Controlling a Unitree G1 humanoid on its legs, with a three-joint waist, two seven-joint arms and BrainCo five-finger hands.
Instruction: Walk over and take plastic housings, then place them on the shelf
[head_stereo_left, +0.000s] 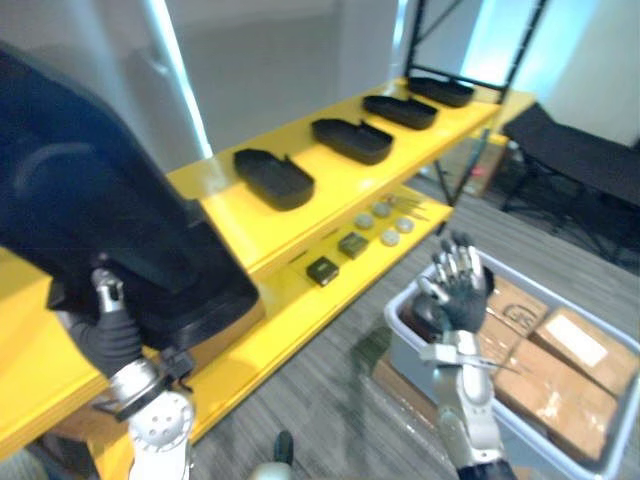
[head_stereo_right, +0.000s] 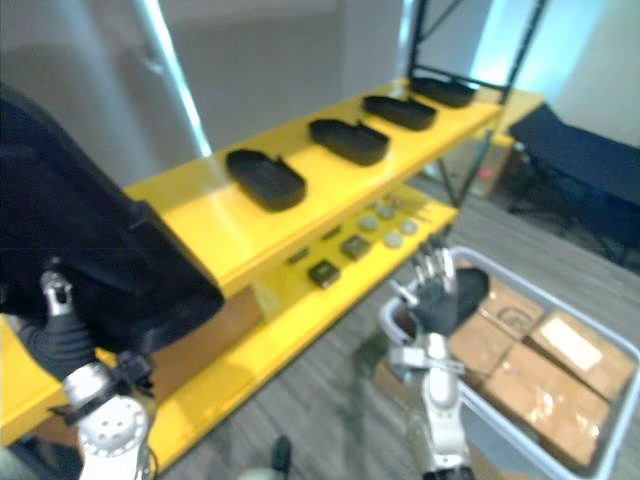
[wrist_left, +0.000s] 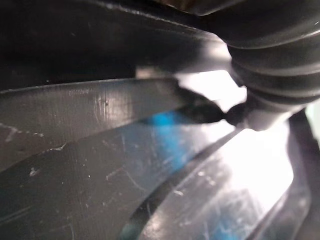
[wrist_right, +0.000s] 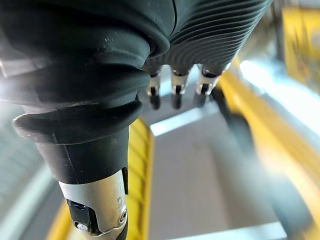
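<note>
**Left hand holds up a big housing by the shelf**

The left hand (head_stereo_left: 105, 335) is raised, with its wrist pointing up. It is pushed in under a big black housing (head_stereo_left: 90, 200). The housing sits right on top of this hand and covers most of it, and the hand is closed on the housing. The housing's long side slants from high up and away from the hand down to a low end just right of it. That low end points across toward the right hand (head_stereo_left: 455, 290). The housing hangs over the near end of the yellow shelf (head_stereo_left: 240, 225).

The right hand is well apart from the left one. Its arm comes straight up and the hand stands upright. Its fingers are straight and spread a little, and it holds nothing. Just under it is the corner of a grey bin (head_stereo_left: 410, 348) with brown boxes (head_stereo_left: 560, 390) inside.

Past the left hand, four more housings lie in a row on the top board of the shelf, the closest one (head_stereo_left: 273, 178) first. Each lies open side up, with its long side across the board. Between the two hands, small parts (head_stereo_left: 322, 270) lie on the lower board.
</note>
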